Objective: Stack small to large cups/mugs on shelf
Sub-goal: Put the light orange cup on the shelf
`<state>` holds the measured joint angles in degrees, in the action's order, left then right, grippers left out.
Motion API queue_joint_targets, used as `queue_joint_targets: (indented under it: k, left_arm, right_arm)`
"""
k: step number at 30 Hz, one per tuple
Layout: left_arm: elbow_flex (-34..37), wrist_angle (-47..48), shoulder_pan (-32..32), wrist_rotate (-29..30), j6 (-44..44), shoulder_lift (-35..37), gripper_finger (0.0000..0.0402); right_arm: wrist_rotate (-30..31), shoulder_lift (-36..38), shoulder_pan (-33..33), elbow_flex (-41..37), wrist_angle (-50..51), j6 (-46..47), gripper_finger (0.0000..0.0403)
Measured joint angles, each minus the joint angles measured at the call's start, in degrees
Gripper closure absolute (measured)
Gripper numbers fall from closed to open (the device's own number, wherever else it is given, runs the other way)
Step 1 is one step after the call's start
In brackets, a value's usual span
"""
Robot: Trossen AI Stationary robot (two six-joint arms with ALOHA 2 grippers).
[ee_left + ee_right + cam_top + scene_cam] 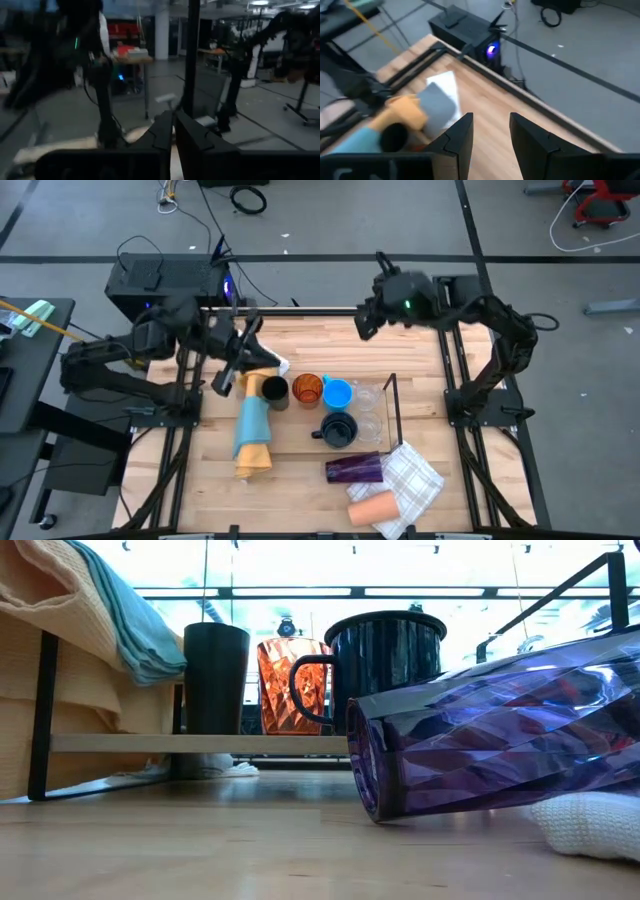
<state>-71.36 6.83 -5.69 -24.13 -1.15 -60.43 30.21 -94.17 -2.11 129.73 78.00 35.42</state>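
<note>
Along the table's middle stand the black cup, amber cup, blue cup and two clear glasses, with the dark handled mug just in front. The purple tumbler and peach cup lie on their sides nearer the front. The shelf's thin black rod rises beside the glasses. My left gripper hovers shut above the far left of the row, holding nothing. My right gripper hangs open over the table's far edge, holding nothing.
A rolled yellow-and-blue cloth lies left of the black cup, and in the low view it drapes over the shelf's end. A checked white cloth lies at the front right. A black box stands beyond the far left corner.
</note>
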Motion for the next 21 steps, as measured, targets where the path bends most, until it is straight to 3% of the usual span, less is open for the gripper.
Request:
queue_joint_targets:
  k: [8,13,21]
  left_arm:
    - [11.7,-2.8,0.2,-0.1,-2.7,9.1,0.0372]
    - [12.9,-2.6,0.2,-0.2,-3.0,13.2,0.0367]
    - [12.9,-1.5,0.0,-0.1,-2.7,15.6,0.0373]
  right_arm:
    - [7.9,-0.3,18.9,-1.7,0.2,16.4,0.0269]
    - [6.3,-0.3,29.2,-8.5,-1.0,26.6,0.0267]
    - [0.7,-0.4,40.3,-25.8,-26.4,28.2,0.0265]
